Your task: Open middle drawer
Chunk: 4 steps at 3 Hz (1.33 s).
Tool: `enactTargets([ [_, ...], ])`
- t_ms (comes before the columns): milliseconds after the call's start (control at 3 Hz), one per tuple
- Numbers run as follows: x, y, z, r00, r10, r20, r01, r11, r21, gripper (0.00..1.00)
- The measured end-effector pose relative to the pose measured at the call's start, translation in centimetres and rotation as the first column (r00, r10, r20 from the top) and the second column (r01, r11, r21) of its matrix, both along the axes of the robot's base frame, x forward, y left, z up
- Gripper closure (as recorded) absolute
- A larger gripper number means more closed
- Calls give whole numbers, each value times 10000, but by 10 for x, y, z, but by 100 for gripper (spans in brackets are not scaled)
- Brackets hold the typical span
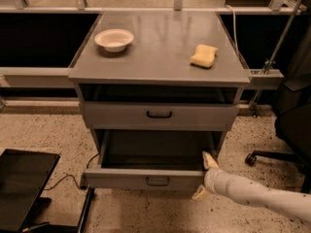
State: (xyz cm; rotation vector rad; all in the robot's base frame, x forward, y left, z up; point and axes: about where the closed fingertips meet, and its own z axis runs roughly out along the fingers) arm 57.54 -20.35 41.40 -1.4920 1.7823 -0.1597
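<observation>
The middle drawer (146, 177) is the lower grey drawer in view. It stands pulled out, with its plain grey tray showing and a small black bar handle (158, 181) at the centre of its front. My gripper (206, 177) is at the drawer's right front corner, on a white arm coming in from the lower right. Its fingers are apart: one fingertip (210, 160) lies just inside the tray's right end, the other (201, 194) hangs outside, below the front. They hold nothing.
The drawer above (159, 114) is closed. On the cabinet top (160, 42) are a white bowl (114, 39) and a yellow sponge (204, 56). A black panel (24, 186) lies on the floor at left. An office chair base (272, 157) stands at right.
</observation>
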Motion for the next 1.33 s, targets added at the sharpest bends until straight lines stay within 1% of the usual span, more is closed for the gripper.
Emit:
enactTargets([
  [333, 17, -1, -9, 9991, 78, -426, -82, 9999, -97, 0],
  [667, 20, -2, -9, 9989, 100, -457, -106, 9999, -117, 0],
  [1000, 18, -1, -20, 9983, 105, -578, -97, 9999, 131, 0],
  [1333, 18, -1, -18, 9983, 105, -579, -98, 9999, 134, 17],
])
